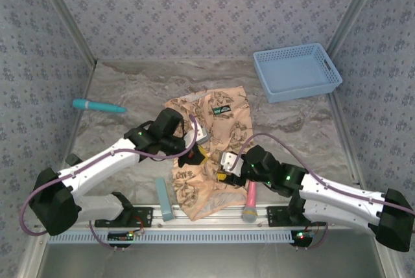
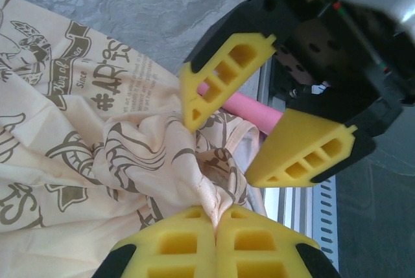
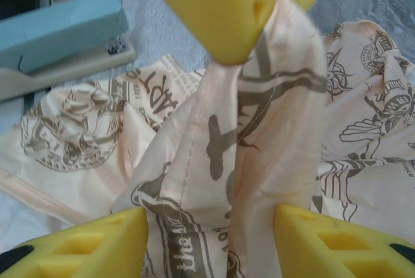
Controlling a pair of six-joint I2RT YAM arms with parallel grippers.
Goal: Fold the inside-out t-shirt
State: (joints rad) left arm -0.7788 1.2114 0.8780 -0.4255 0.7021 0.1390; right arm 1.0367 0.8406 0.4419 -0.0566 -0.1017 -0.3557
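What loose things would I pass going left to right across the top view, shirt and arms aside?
Teal pen-shaped stick, pale blue stapler, pink stick with grey tip, light blue plastic basket.

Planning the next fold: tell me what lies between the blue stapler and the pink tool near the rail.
The t-shirt lies between the stapler and the pink tool, as the top view shows.

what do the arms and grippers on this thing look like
The left arm and right arm have white links with bulky black joints and bases, each with a small green light and a looping purple cable. The left gripper and right gripper have black bodies with wedge-shaped yellow fingers moulded with rectangular pockets.
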